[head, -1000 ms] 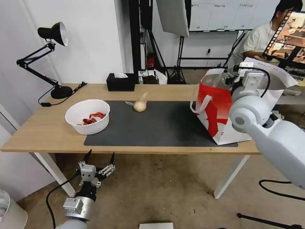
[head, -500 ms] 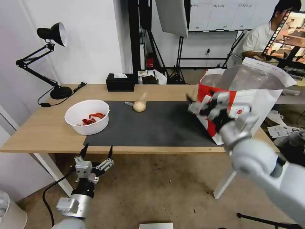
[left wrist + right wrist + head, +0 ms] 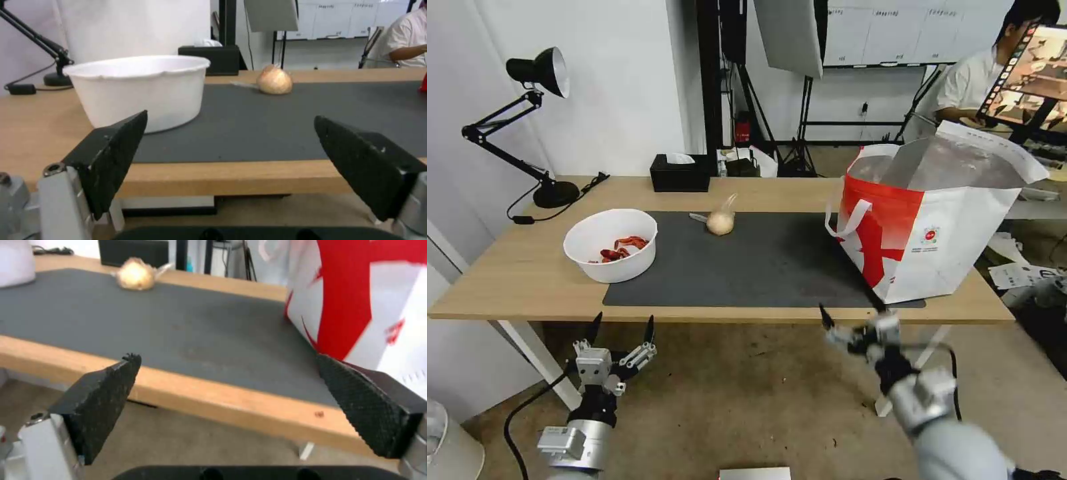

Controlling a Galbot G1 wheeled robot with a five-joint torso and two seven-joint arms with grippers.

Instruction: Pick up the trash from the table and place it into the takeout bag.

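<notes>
Head view: both arms hang just off the front edge of the table [image 3: 507,280], neither touching any trash. The left gripper [image 3: 620,331] sits in front of the table's left end with its jaws spread wide and empty, lined up roughly with the white bowl [image 3: 611,244]. The right gripper [image 3: 854,320] hangs just off the table edge near the takeout bag [image 3: 934,233], likewise wide open with nothing in it.

The bowl, holding red scraps, stands upright, straddling the left edge of the dark mat [image 3: 747,260]. The clear plastic bag with a beige lump [image 3: 720,220] lies near the mat's far edge, its twisted top pointing up and toward the back of the table, a loose tail trailing left. The takeout bag stands upright at the right end, mouth open upward and silver lining showing, likely so trash can be dropped straight in.
</notes>
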